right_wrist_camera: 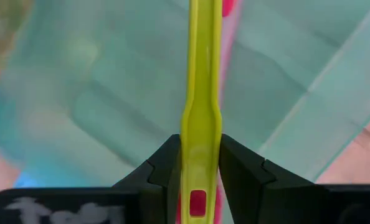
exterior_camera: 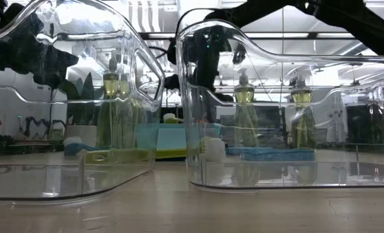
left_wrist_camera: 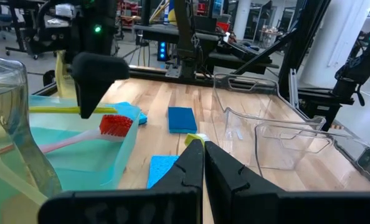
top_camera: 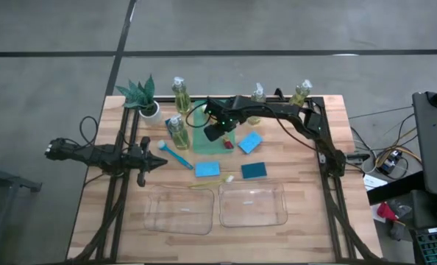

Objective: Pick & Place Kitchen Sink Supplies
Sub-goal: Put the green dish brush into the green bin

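Observation:
My right gripper (top_camera: 217,134) reaches over the green tray (top_camera: 201,141) and is shut on a yellow-handled brush (right_wrist_camera: 202,74). A red brush (left_wrist_camera: 115,124) lies in the tray beneath it. A blue brush (top_camera: 174,153) and three blue sponges (top_camera: 250,142) (top_camera: 207,169) (top_camera: 253,171) lie on the table near the tray. Bottles of yellow-green liquid stand upright behind the tray (top_camera: 180,92) (top_camera: 257,94) (top_camera: 301,92) and at its left (top_camera: 176,131). My left gripper (top_camera: 162,160) waits shut at the table's left. My right gripper pinches the yellow brush's handle (right_wrist_camera: 201,127) between its two fingers, near the end with the hanging hole. The fingers (left_wrist_camera: 88,93) come steeply from above and lie across the handle. The brush lies about level over the tray, above the red brush.
Two clear plastic bins (top_camera: 178,210) (top_camera: 253,204) stand side by side near the table's front edge. A second yellow brush (top_camera: 204,184) lies just behind them. A small potted plant (top_camera: 143,96) stands at the far left corner.

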Controlling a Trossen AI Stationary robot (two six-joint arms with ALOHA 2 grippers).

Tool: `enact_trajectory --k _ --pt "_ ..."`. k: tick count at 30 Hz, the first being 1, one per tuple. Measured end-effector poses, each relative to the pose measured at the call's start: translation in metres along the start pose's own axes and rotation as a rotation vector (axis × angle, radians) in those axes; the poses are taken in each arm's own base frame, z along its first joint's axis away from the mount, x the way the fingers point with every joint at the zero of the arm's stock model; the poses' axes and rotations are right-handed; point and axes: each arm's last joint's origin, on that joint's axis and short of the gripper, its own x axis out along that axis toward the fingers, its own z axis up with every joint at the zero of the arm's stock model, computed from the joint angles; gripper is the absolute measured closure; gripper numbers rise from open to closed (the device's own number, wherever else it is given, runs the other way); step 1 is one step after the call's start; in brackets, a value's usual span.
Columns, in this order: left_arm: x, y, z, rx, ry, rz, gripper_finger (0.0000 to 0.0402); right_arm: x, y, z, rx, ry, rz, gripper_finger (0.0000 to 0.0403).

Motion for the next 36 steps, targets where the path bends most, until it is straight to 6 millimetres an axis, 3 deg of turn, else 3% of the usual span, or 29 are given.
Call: enact_trajectory --k 15,36 --pt "0.000 0.000 0.000 0.000 0.000 0.000 0.0392 0.014 -0.022 0.009 0.009 0.023 -0.049 0.0303" --pt "0.000 0.000 0.000 0.000 0.001 0.000 0.0392 0.019 -0.024 0.008 0.000 0.021 -0.047 0.0297"
